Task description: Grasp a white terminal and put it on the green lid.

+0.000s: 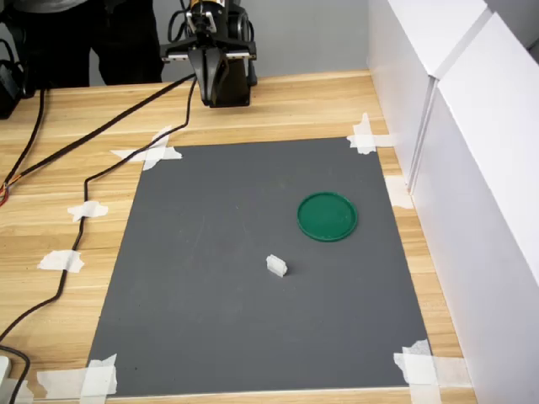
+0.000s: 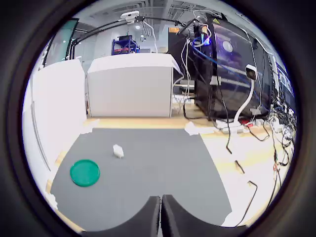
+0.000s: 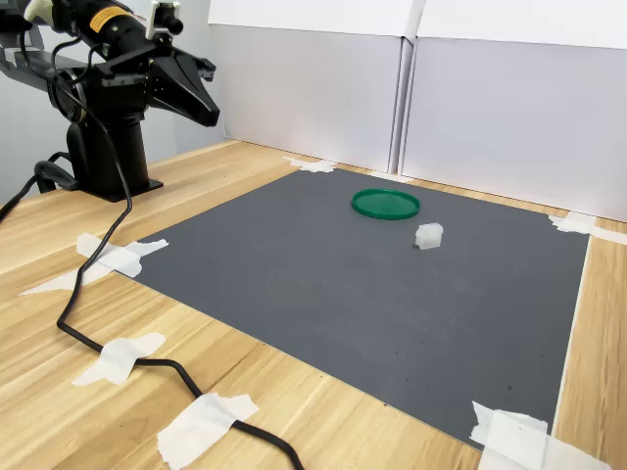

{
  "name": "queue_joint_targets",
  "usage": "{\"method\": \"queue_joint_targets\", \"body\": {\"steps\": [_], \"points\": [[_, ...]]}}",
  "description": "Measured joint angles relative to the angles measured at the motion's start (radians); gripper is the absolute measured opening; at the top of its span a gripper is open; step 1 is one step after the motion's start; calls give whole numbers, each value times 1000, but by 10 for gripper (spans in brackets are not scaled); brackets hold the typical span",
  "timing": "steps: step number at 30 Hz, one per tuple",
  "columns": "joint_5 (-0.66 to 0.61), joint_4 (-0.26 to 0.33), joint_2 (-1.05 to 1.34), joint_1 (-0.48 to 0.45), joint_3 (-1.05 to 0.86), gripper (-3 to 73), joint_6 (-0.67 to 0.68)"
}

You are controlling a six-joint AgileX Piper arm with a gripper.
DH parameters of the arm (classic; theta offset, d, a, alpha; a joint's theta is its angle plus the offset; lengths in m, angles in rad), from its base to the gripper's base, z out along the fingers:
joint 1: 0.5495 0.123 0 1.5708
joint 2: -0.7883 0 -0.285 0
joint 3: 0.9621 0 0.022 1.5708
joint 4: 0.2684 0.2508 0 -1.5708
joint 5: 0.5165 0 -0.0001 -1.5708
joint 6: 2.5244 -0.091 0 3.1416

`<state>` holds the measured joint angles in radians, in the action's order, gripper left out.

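Wooden tabletop (image 1: 278, 105) carries a dark grey mat (image 1: 253, 278) taped down at its corners, with white panels (image 1: 472, 126) standing along the first exterior view's right edge. On that mat the green lid (image 1: 328, 216) lies flat, and the white terminal (image 1: 276, 265) sits near it but apart, toward the first exterior view's lower left of the lid. The gripper (image 2: 161, 212) hangs above the table beyond the mat's far edge, well apart from the lid, its 2 fingers pressed together and holding nothing.
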<state>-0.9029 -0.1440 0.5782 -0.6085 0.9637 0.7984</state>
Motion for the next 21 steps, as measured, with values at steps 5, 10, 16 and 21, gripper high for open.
{"method": "queue_joint_targets", "body": {"steps": [5,10,16,21], "points": [[-49,0,-77,0,107,-16,0],[-157,-3,-223,0,246,-16,0],[-274,-75,-424,0,397,-16,0],[-336,-119,-614,0,498,-16,-1]]}}
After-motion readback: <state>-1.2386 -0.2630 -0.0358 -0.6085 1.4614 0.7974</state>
